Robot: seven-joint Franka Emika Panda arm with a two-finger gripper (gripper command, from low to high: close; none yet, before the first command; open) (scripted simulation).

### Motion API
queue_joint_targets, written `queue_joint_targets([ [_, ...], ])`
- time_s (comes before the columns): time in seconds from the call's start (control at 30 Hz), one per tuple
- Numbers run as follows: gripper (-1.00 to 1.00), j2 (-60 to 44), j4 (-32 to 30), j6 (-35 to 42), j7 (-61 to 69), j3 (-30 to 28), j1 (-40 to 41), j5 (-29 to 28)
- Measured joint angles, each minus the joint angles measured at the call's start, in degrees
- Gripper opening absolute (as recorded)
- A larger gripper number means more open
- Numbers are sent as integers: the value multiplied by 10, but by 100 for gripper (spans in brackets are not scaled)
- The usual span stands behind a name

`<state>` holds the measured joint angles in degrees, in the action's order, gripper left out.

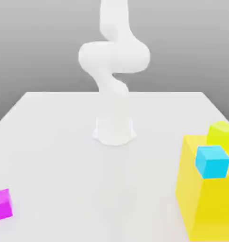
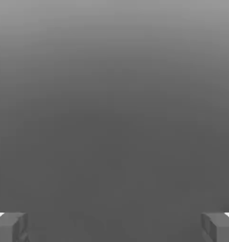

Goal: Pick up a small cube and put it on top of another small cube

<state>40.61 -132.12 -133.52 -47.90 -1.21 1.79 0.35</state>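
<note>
Magenta cube (image 1: 1, 204) sits on the white table (image 1: 55, 142) at the lower left edge of the exterior view, alone. Well apart, at lower right, the yellow block (image 1: 201, 203) carries a cyan cube (image 1: 212, 161) and a lime cube (image 1: 222, 133). The arm (image 1: 114, 71) rises at upper centre. Gripper (image 2: 114, 227) fingers (image 2: 10, 226) spread wide, holding nothing.

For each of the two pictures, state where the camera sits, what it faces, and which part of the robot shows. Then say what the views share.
Exterior view: off the arm, looking down across the white table at the arm, magenta cube, cyan cube, lime-yellow cube and big yellow block.
Hand view: on the hand, facing plain grey; two fingers wide apart, gripper open.
Shared: no object; just the same robot.
</note>
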Motion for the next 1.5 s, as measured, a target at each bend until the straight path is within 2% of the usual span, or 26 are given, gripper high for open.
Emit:
queue_joint_targets([
  [0.47,0,-294,-19,-98,-109,-80,93,30],
  [0.87,0,-546,-35,-179,-177,-135,185,87],
  [1.03,0,-651,-22,-243,-161,-112,220,132],
  [1.07,-100,-670,-18,-258,-155,-102,229,140],
  [1.3,-100,-674,-18,-262,-154,-100,231,142],
  [1.43,-100,-605,-32,-208,-181,-127,211,105],
  [1.5,-100,-565,-35,-173,-175,-110,188,90],
])
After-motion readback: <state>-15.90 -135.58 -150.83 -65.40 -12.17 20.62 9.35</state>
